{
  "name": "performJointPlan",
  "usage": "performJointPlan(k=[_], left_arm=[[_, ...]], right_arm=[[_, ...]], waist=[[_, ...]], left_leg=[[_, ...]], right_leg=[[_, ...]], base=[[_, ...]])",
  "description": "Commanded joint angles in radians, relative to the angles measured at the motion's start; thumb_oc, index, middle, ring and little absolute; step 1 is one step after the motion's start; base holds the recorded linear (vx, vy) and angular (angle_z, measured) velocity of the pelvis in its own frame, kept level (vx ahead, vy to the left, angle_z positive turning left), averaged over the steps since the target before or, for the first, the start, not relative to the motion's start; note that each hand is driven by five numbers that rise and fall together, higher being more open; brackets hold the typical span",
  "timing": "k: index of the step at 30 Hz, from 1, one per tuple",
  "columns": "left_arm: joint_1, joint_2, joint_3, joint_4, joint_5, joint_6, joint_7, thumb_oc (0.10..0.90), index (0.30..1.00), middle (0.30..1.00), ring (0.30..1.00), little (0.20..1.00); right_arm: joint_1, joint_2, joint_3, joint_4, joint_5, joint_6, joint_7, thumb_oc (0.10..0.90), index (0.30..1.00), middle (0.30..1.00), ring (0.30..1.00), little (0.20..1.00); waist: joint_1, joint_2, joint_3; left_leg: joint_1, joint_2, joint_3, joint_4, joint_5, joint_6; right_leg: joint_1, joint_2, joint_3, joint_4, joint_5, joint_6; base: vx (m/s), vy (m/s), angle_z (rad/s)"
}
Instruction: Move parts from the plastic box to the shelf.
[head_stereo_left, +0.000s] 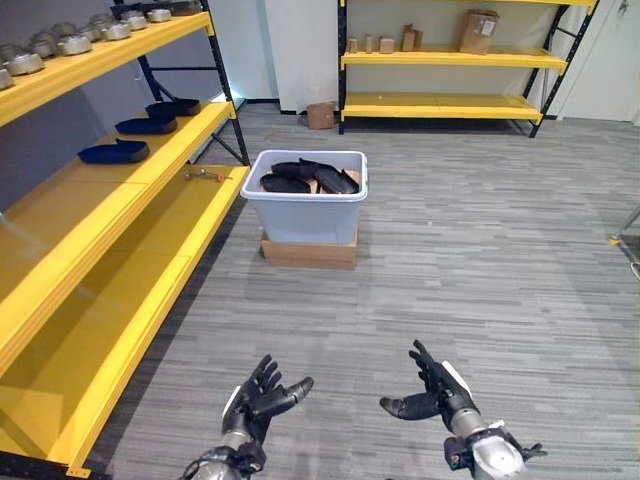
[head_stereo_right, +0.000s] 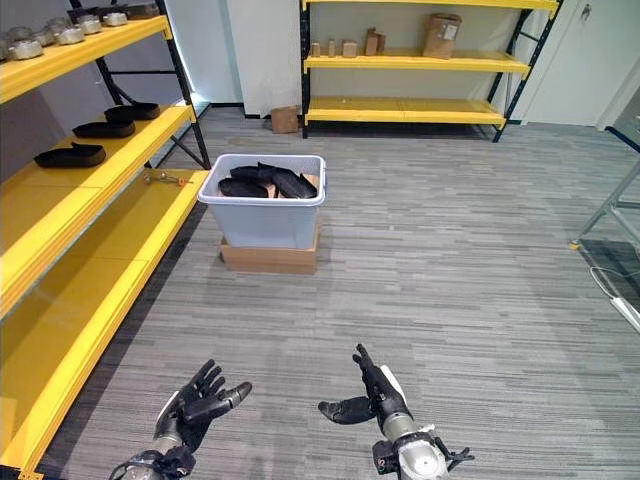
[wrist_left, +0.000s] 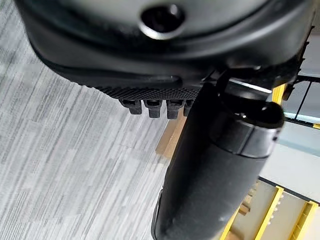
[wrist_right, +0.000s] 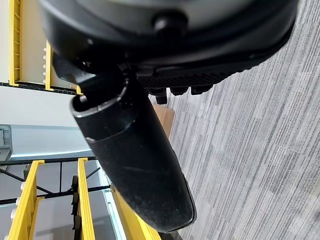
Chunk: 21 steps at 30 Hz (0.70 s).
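- Left hand (head_stereo_left: 262, 398): low in the head views, palm turned inward, fingers spread and relaxed, nothing held.
- Right hand (head_stereo_left: 436, 392): level with the left, fingers straight and apart, thumb out to the side, likewise empty.
- Plastic box (head_stereo_left: 305, 213): pale grey tub, well ahead of both hands and roughly midway between them, standing on a flat cardboard base (head_stereo_left: 309, 251) on the grey floor (head_stereo_left: 480, 270).
- Parts (head_stereo_left: 308, 177): dark curved shells piled inside the box, tops level with the rim, overlapping one another. Judged stiff moulded pieces, light to moderate in weight, smooth and possibly slippery; not obviously fragile.
- Suggested hold: along the raised long edge of the topmost part, thumb under and fingers over, or both hands at opposite ends if the piece proves wide.
- Shelf (head_stereo_left: 150, 165): yellow racking ahead and to the left of the left hand; middle tier already carrying three similar dark parts (head_stereo_left: 114, 151) in a row, free board nearer the hands.
- Status, judged: no part in hand; approach to the box still needed.
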<state>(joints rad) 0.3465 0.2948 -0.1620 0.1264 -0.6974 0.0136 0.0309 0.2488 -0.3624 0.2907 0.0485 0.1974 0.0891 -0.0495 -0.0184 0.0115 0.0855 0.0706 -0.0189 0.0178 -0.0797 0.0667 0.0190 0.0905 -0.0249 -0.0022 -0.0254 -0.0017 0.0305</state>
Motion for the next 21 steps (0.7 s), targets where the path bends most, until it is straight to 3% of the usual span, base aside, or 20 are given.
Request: performJointPlan(k=[1,3,6,8,10,13,17,21], left_arm=[[-0.075,0.034,0.061,-0.065,-0.008,-0.102,-0.031,0.900,1.000,1.000,1.000,1.000],[-0.078,0.040,0.065,-0.061,0.000,-0.101,-0.029,0.900,1.000,1.000,1.000,1.000],[-0.087,0.054,0.059,-0.064,0.018,-0.095,-0.029,0.900,1.000,1.000,1.000,1.000],[-0.099,0.061,0.054,-0.062,0.031,-0.091,-0.035,0.900,1.000,1.000,1.000,1.000],[-0.103,0.059,0.050,-0.062,0.039,-0.092,-0.040,0.900,1.000,1.000,1.000,1.000],[-0.133,0.054,0.030,-0.041,0.036,-0.097,-0.041,0.900,1.000,1.000,1.000,1.000],[-0.159,0.036,0.020,-0.020,0.032,-0.110,-0.033,0.900,1.000,1.000,1.000,1.000],[-0.153,0.026,0.018,-0.017,0.032,-0.109,-0.038,0.900,1.000,1.000,1.000,1.000]], right_arm=[[-0.090,0.014,-0.014,-0.092,-0.009,-0.111,0.020,0.900,1.000,1.000,1.000,1.000],[-0.094,0.017,-0.007,-0.090,-0.014,-0.110,0.029,0.900,1.000,1.000,1.000,1.000],[-0.081,0.022,-0.007,-0.093,-0.013,-0.107,0.034,0.900,1.000,1.000,1.000,1.000],[-0.069,0.025,-0.015,-0.101,-0.013,-0.108,0.037,0.900,1.000,1.000,1.000,1.000],[-0.056,0.029,-0.022,-0.101,-0.013,-0.109,0.037,0.900,1.000,1.000,1.000,1.000],[-0.060,0.024,-0.028,-0.102,0.000,-0.117,0.028,0.900,1.000,1.000,1.000,1.000],[-0.083,0.007,-0.026,-0.096,0.001,-0.124,0.020,0.900,1.000,1.000,1.000,1.000],[-0.069,0.000,-0.035,-0.118,-0.007,-0.123,0.030,0.900,1.000,1.000,1.000,1.000]], waist=[[0.033,-0.033,-0.009],[0.035,-0.033,0.015],[0.029,-0.037,0.049],[0.022,-0.033,0.062],[0.017,-0.035,0.063],[0.000,-0.044,0.075],[-0.022,-0.056,0.091],[-0.031,-0.067,0.085]], left_leg=[[0.006,-0.036,-0.028,0.011,-0.005,0.030],[0.001,-0.044,-0.033,0.033,-0.013,0.046],[0.001,-0.059,-0.050,0.057,-0.018,0.068],[-0.001,-0.064,-0.076,0.067,-0.021,0.075],[0.005,-0.076,-0.103,0.065,-0.030,0.078],[0.008,-0.099,-0.153,0.063,-0.040,0.074],[0.040,-0.133,-0.216,0.045,-0.062,0.065],[0.076,-0.142,-0.252,0.036,-0.092,0.058]], right_leg=[[-0.085,-0.006,-0.039,0.133,0.014,-0.007],[-0.162,-0.011,-0.031,0.277,0.025,0.007],[-0.254,-0.023,-0.001,0.475,0.100,0.023],[-0.295,-0.007,0.021,0.534,0.103,0.017],[-0.309,0.004,0.024,0.493,0.094,0.009],[-0.344,0.071,0.076,0.353,0.082,0.010],[-0.384,0.086,0.147,0.110,0.178,0.045],[-0.361,0.078,0.150,0.047,0.207,0.053]], base=[[-0.04,0.106,0.05],[-0.07,0.134,-0.03],[-0.04,0.103,-0.06],[0.01,0.065,0.25],[0.07,0.030,0.55],[0.08,-0.004,0.38],[0.14,-0.002,0.71],[0.20,-0.035,0.51]])
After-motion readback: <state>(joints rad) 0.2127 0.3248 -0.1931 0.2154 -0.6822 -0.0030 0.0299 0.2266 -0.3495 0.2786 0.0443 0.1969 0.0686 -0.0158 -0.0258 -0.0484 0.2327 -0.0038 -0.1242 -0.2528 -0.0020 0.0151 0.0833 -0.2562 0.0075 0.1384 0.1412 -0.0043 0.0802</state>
